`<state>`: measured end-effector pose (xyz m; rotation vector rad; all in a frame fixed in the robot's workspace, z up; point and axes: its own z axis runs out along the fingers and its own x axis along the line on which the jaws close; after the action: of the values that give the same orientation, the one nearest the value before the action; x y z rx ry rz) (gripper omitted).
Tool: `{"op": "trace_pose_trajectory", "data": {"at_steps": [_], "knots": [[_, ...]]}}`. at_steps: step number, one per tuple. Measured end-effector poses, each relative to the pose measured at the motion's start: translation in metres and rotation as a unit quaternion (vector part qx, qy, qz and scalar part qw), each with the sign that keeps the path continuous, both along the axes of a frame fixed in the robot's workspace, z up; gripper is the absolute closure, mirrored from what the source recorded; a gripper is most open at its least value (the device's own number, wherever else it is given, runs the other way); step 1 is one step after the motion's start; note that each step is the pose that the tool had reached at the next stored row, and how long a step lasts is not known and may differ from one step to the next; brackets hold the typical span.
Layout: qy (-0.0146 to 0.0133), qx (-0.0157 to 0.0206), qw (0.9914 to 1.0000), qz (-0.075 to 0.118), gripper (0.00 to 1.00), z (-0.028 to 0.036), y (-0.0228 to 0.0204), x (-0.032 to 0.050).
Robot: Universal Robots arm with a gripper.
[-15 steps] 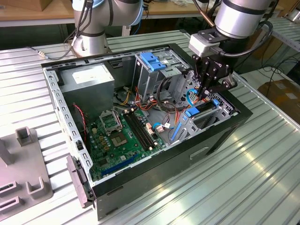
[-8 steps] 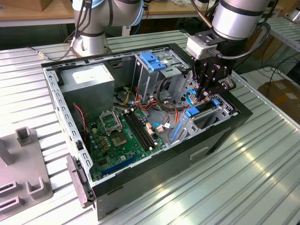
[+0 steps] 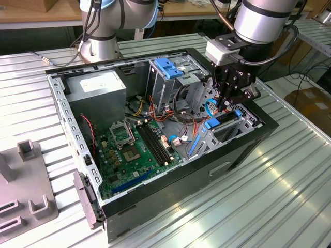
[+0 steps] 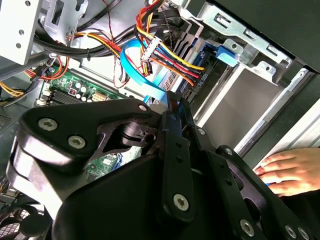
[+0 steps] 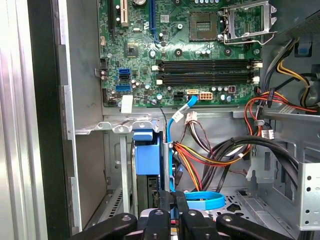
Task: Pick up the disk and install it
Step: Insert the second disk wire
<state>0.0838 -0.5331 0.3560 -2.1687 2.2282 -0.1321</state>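
Note:
The disk (image 5: 148, 155) stands on edge in the drive bay at the corner of the open computer case (image 3: 243, 150), its blue carrier rail facing the first wrist view. In the exterior view its blue rail (image 3: 213, 124) shows low in the bay on the exterior view's right. My gripper (image 3: 223, 106) hangs straight above it. In both wrist views the black fingers (image 5: 161, 212) are drawn together, and the gripper (image 4: 172, 107) (image 5: 170, 202) has its tips on the light-blue flat cable beside the disk. They pinch the cable.
A person's hand (image 4: 285, 172) rests outside the case wall near the bay. Bundled power wires (image 5: 210, 155) and a light-blue flat cable (image 4: 140, 70) crowd the bay. The motherboard (image 3: 132, 147), power-supply box (image 3: 98, 90) and blue-handled drive cage (image 3: 168, 67) fill the case. A grey fixture (image 3: 26, 191) lies on the table.

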Motion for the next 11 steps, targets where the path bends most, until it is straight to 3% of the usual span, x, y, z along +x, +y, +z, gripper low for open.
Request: {"op": "trace_pose_trajectory", "data": {"at_steps": [2,3,4,5,6,7,8,11], "knots": [[-0.0017,0.0,1.0,0.0,0.84,0.0,-0.0001,-0.0006],[-0.0049,0.0,0.99999,0.0,0.84,0.0,0.0,-0.0009],[-0.0085,0.0,0.99996,0.0,0.84,0.0,0.0,-0.0012],[-0.0163,0.0001,0.99987,0.0,0.84,0.0,0.0,-0.002],[-0.0208,0.0002,0.99978,0.0,0.84,0.0,0.0,-0.0031],[-0.0236,0.0002,0.99972,0.0,0.84,0.0,0.0,-0.0042],[-0.0249,0.0002,0.99969,0.001,0.84,0.0,-0.0001,-0.0051],[-0.0249,0.0002,0.99969,0.001,0.84,0.0,-0.0001,-0.0051]]}}
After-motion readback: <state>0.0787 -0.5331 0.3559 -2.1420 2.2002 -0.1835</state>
